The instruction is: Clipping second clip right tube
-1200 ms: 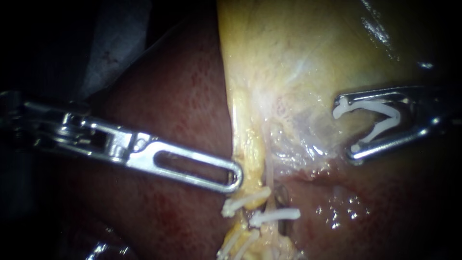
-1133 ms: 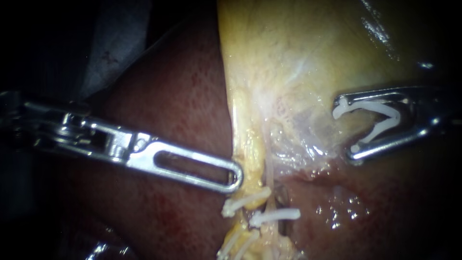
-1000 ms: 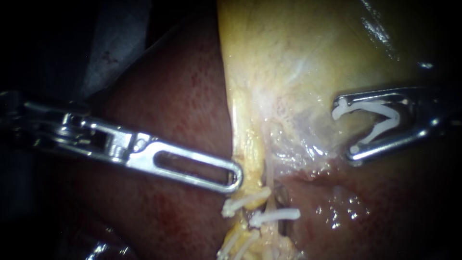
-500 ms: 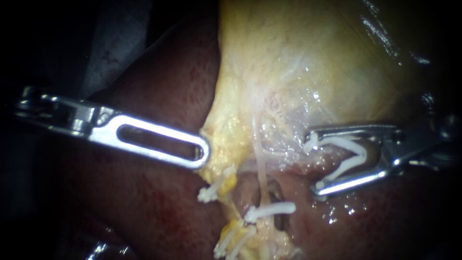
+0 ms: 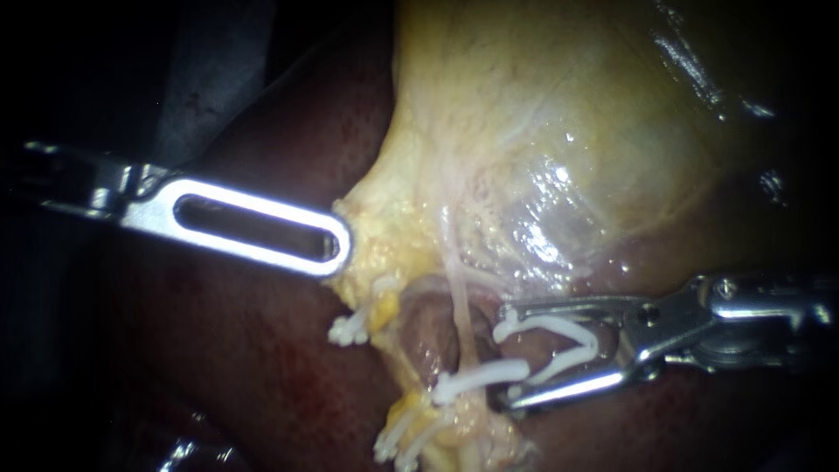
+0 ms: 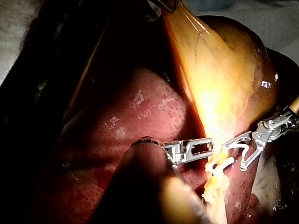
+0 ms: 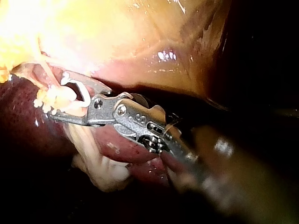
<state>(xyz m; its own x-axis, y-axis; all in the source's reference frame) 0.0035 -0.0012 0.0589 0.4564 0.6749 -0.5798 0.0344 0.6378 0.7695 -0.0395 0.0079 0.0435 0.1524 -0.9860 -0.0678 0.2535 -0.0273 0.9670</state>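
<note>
R instrument (image 5: pixel 505 358) has dropped to lower centre, wide jaws holding loaded clip (image 5: pixel 587 343) beside right tube (image 5: pixel 461 319); L instrument (image 5: pixel 339 253) grips gallbladder (image 5: pixel 542 114); next: straddle tube, squeeze.

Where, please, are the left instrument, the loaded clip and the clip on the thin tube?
left instrument (image 5: pixel 339 253): endoscope view, tip.
loaded clip (image 5: pixel 591 343): endoscope view, bend.
clip on the thin tube (image 5: pixel 481 378): endoscope view, middle.
</note>
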